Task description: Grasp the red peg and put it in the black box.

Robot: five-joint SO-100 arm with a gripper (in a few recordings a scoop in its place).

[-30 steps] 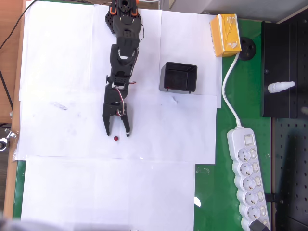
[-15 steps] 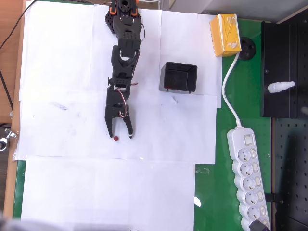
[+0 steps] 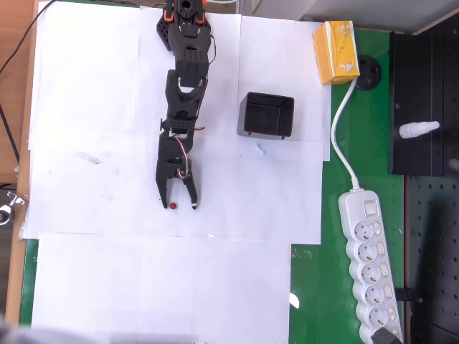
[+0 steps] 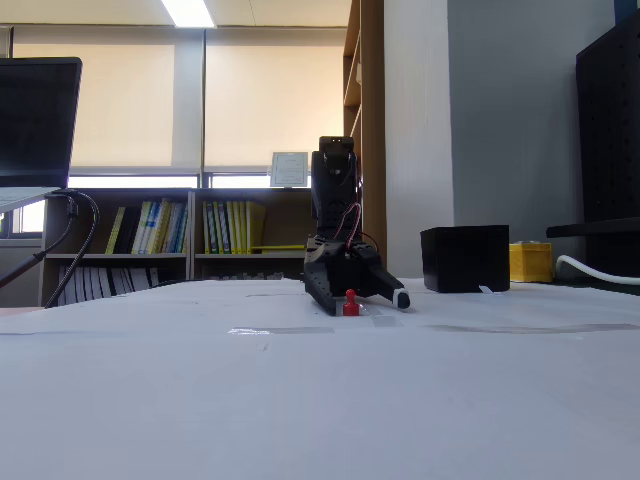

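Observation:
The red peg (image 3: 173, 206) stands upright on the white paper, a small dark red dot from overhead and a little red pin (image 4: 350, 303) in the fixed view. My black gripper (image 3: 178, 206) is low over the paper and open, its two fingers straddling the peg, one on each side; no touch can be made out. In the fixed view the gripper (image 4: 362, 297) sits just behind and around the peg. The black box (image 3: 266, 115) rests open-topped on the paper, up and to the right of the gripper; it shows as a black cube (image 4: 465, 258) in the fixed view.
A yellow carton (image 3: 336, 51) lies beyond the box at the top right. A white power strip (image 3: 368, 265) and its cable run down the green mat on the right. A black perforated panel (image 3: 430, 215) fills the right edge. White paper sheets (image 3: 107, 272) cover the table.
The gripper has moved down the picture toward the peg and lowered; the peg, earlier just beyond the fingertips, now sits between the open fingers. The peg and box have not moved.

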